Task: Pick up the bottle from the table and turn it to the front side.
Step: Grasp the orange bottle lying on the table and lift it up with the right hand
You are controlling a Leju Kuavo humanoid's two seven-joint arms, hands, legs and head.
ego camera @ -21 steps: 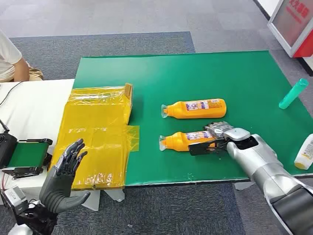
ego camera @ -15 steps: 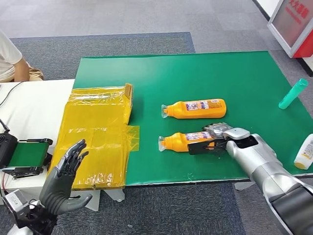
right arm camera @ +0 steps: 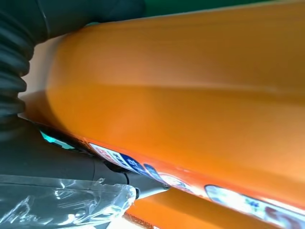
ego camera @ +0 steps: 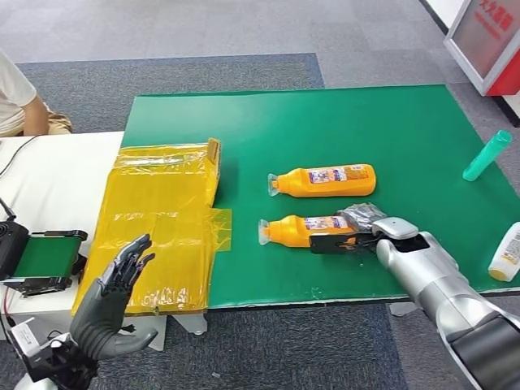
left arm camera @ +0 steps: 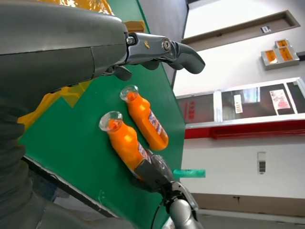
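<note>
Two orange bottles with clear caps lie on their sides on the green mat (ego camera: 368, 122), caps pointing left. My right hand (ego camera: 361, 236) grips the near bottle (ego camera: 288, 231) at its base end, dark fingers running along its front side. That bottle (left arm camera: 124, 140) and my right hand (left arm camera: 154, 172) also appear in the left wrist view. Up close in the right wrist view, the orange body (right arm camera: 179, 90) lies against my fingers (right arm camera: 54, 164), with its label strip showing. The far bottle (ego camera: 325, 179) lies free behind it. My left hand (ego camera: 114, 288) hovers open off the table's front left, fingers spread.
A flattened yellow-taped box (ego camera: 162, 223) lies left of the mat. A small green-belt conveyor (ego camera: 45, 256) sits on the white table (ego camera: 55, 179). A teal bottle (ego camera: 487, 154) and a white bottle (ego camera: 508, 253) stand at the right edge. A person (ego camera: 15, 97) sits far left.
The near bottle and my right hand have slid a little to the left along the mat. My left hand has drifted slightly right and lower.
</note>
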